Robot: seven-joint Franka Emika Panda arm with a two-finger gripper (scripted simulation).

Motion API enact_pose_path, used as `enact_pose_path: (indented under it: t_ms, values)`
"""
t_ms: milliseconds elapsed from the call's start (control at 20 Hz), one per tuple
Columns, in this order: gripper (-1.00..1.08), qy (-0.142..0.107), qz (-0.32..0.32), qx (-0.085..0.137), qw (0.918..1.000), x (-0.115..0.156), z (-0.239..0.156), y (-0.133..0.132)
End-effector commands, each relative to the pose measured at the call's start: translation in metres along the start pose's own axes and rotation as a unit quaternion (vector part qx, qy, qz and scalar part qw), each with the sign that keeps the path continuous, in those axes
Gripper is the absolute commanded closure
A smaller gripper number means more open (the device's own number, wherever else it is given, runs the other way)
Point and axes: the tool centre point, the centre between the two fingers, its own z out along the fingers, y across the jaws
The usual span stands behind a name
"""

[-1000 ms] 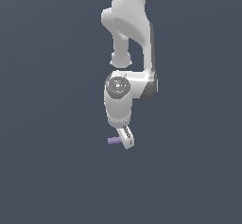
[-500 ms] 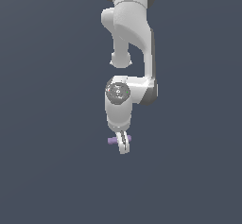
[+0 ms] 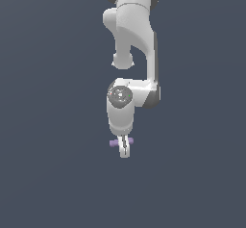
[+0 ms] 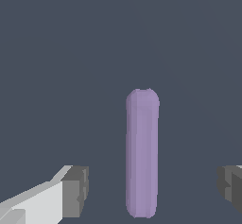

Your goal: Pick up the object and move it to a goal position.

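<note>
Step in hand, by judgement: final alignment before the grasp. Gripper (image 3: 124,150) is positioned low over the dark surface (image 3: 53,174), with the object (image 4: 142,152) lying on that surface between the two fingers. In the wrist view the jaws stand released: one grey pad (image 4: 75,191) and the opposite pad (image 4: 230,186) sit well apart, each clear of the light-purple rod, with a gap visible on both sides. The rod lies closer to the first pad than to the second. In the exterior view the rod's ends protrude from either side of the closed-looking finger profile, so its long axis runs across the fingers.

Next move calls for lowering the open jaws around the rod, then closing and lifting. No goal marker is visible.

Brands, labels, writing: none legible on arm, gripper or rod
</note>
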Motion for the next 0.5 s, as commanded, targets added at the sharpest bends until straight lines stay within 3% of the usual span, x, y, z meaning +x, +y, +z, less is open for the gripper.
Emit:
enact_pose_path:
  t_ms: [0, 450]
  values:
    - [-0.92, 0.000, 0.000, 0.000, 1.0000, 0.000, 0.002, 0.000]
    - [-0.92, 0.000, 0.002, 0.000, 1.0000, 0.000, 0.042, 0.001]
